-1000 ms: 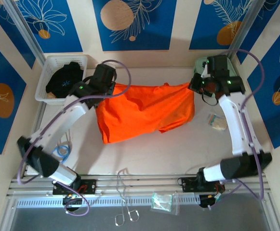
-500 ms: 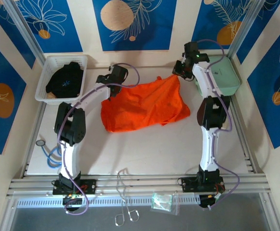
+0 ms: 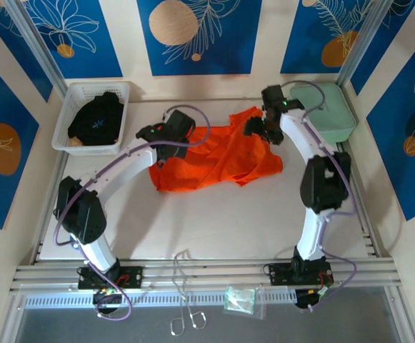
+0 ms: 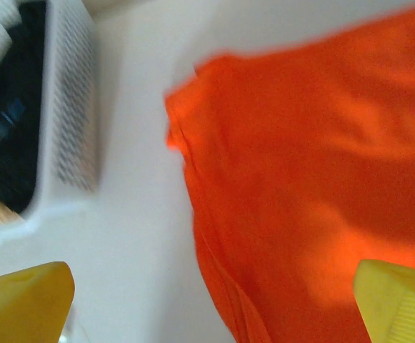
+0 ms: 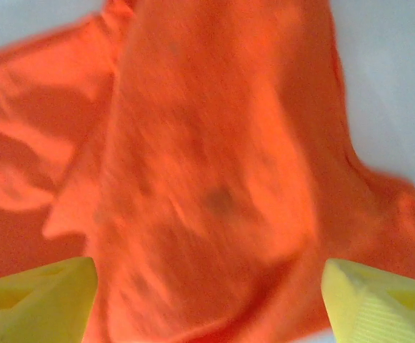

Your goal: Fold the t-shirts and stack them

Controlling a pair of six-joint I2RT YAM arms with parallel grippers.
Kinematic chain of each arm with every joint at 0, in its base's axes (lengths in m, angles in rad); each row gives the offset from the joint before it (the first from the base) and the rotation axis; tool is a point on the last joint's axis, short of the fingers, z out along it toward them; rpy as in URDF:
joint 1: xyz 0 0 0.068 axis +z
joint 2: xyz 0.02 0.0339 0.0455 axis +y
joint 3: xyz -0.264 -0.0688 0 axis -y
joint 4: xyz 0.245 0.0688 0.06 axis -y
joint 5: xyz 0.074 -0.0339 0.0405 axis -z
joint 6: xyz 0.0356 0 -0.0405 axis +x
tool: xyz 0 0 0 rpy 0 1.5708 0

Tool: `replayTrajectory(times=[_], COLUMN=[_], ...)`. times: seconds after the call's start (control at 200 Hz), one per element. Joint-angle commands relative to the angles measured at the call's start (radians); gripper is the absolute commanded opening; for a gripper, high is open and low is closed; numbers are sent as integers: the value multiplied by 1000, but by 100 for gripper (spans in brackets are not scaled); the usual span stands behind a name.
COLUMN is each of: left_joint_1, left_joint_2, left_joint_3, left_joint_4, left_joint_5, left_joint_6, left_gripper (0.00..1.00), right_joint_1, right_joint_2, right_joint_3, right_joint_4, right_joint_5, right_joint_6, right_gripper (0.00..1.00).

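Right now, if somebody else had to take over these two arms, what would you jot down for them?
Left gripper: open, empty, over the orange t-shirt's left edge.
Right gripper: open, empty, over its far right part.
The shirt lies rumpled on the table; the black t-shirt sits bunched in the white basket, far left.
Done: nothing neatly folded or stacked.
Left: fold both, stack them.
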Motion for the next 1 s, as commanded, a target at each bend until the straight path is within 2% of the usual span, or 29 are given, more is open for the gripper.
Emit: replayTrajectory(times=[0.0,0.11,0.23,0.335,0.57,0.66,0.695,0.761,0.876,0.936,0.961,0.986,0.996], left_joint_1=[11,12,11,11,14,17,19,26,38,46,48,50,50], left_joint_2=[-22,-29,-19,-3,63,80,84,93,119,131,131,130,129], left_joint_3=[-187,-297,-344,-355,-364,-368,-372,-377,-382,-384,-386,-388,-389], left_joint_4=[-38,61,168,229,306,318,326,340,363,369,370,369,369], left_joint_5=[147,210,250,241,223,225,230,238,260,272,276,273,272], left_joint_6=[-161,-212,-243,-256,-243,-227,-221,-208,-184,-176,-175,-175,-175], left_gripper=[100,100,100,98,86,81,78,67,44,26,16,1,0], right_joint_1=[-40,-77,-114,-132,-154,-157,-158,-157,-150,-141,-137,-132,-130], right_joint_2=[-147,-218,-201,-175,-44,-15,-10,-12,-71,-120,-143,-163,-172], right_joint_3=[-237,-435,-525,-540,-480,-467,-458,-446,-436,-433,-430,-428,-425], right_joint_4=[122,210,264,299,332,349,348,340,312,285,270,253,245], right_joint_5=[13,-46,-105,-99,-70,-70,-70,-73,-77,-71,-67,-59,-58], right_joint_6=[84,119,130,141,151,155,155,154,149,141,137,132,130], right_gripper=[81,78,72,68,66,56,45,25,0,0,0,0,0])
